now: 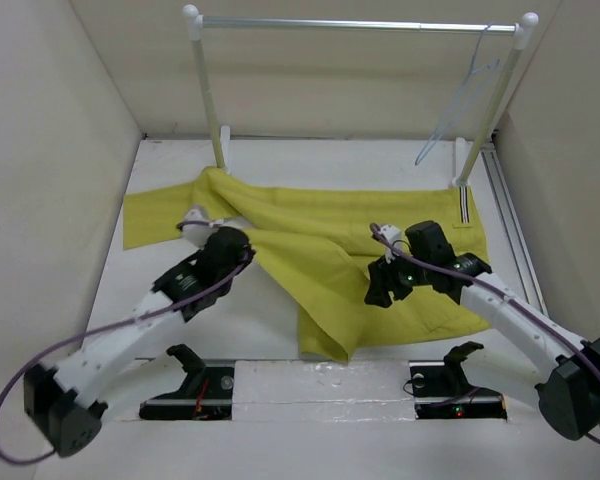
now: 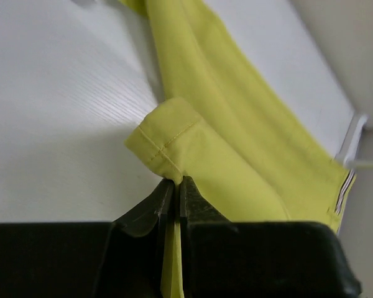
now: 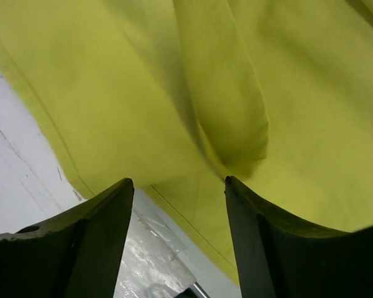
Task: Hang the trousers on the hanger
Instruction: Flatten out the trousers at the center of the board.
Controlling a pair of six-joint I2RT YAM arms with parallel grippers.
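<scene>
Main risk noted: the left pincer (image 2: 176, 183) grips only the very edge of a cuff (image 2: 165, 133), so in my judgement a lift could pull the thin fold out of the jaws, or drag the whole garment along the table (image 1: 250, 330) instead of raising it. Second risk: the trousers (image 1: 320, 240) lie spread across the middle of the top view with 1 leg folded over the other and a flap hanging toward the lower centre. A pull from the left side alone may tighten that tangle and leave no clean span to feed over a bar. Third risk: the hanger (image 1: 460, 110) hangs at the upper right of the top view from the right end of the rail (image 1: 360, 23), well apart from the cloth and from both arms. It is thin wire and free to swing, so a careless approach could knock it askew or off the rail. Pincer state: the left one is clenched on the cuff edge, jaws pressed together with cloth pinched between them. The right pincer (image 3: 177, 183) stands released, jaws wide, holding nothing. It hangs over the near edge of the trousers, right of centre in the top view, and I cannot tell whether its tips touch the fabric. If it closes there it may, I judge, gather several layers at once.
</scene>
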